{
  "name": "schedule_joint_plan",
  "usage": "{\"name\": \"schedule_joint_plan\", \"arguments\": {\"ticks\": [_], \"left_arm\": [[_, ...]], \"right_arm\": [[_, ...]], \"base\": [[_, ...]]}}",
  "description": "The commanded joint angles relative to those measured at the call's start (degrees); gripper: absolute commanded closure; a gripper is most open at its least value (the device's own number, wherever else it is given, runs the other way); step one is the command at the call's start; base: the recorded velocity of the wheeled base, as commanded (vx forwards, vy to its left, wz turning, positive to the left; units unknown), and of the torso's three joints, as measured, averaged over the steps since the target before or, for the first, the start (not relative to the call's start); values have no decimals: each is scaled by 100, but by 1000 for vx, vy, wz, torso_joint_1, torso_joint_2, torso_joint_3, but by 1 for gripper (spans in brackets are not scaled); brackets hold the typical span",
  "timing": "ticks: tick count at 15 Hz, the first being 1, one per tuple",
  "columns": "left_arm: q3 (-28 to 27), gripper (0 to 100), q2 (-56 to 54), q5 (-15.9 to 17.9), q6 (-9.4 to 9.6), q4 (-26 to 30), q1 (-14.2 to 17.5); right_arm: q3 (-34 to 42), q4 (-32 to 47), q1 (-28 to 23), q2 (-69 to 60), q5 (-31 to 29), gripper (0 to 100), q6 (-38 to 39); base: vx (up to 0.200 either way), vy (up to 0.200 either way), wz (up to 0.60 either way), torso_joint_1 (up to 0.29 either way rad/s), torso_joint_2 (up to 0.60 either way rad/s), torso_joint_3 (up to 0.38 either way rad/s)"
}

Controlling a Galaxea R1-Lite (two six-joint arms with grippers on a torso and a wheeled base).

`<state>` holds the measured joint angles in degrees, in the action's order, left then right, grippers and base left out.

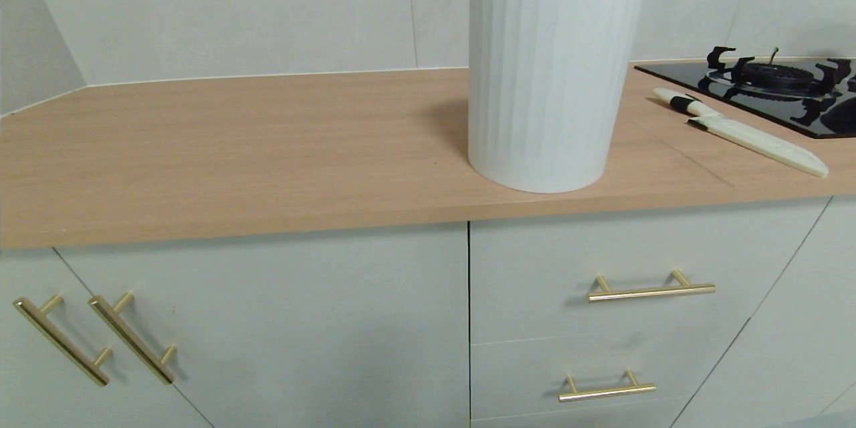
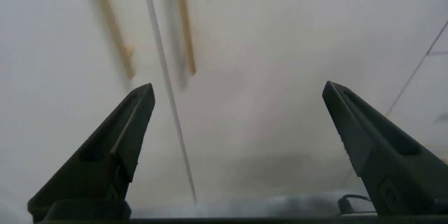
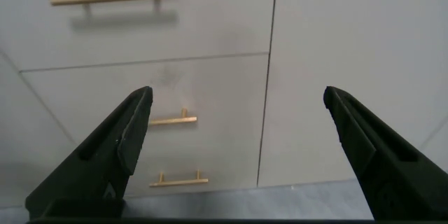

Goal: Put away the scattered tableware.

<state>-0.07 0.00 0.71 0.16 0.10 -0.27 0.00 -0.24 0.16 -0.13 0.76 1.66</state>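
The left gripper (image 2: 238,87) and right gripper (image 3: 238,91) gaped wide, empty (facing cabinet fronts (image 3: 329,63)); a knife (image 1: 739,134) lay on the counter (image 1: 234,147) near a white jar (image 1: 548,73).

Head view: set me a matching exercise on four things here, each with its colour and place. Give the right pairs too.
Things
1. vase
2. knife
3. hob
4. handles

Colour and place
A. black, at the far right of the counter
B. gold, on the cabinet fronts
C. cream, lying flat beside the hob
D. white, upright near the counter's front edge

Pairs: 1-D, 2-C, 3-A, 4-B
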Motion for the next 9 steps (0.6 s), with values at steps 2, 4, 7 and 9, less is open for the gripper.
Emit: {"name": "schedule_joint_plan", "arguments": {"ticks": [2,4,7,9], "left_arm": [[-1,0,0,0,2,-1,0],[-1,0,0,0,2,-1,0],[-1,0,0,0,2,-1,0],[-1,0,0,0,2,-1,0]], "right_arm": [[0,-2,2,13,4,0,-8],[0,-2,2,13,4,0,10],[0,-2,2,13,4,0,10],[0,-2,2,13,4,0,10]], "base": [[0,0,0,0,0,0],[0,0,600,2,7,-2],[0,0,0,0,0,0],[0,0,0,0,0,0]]}}
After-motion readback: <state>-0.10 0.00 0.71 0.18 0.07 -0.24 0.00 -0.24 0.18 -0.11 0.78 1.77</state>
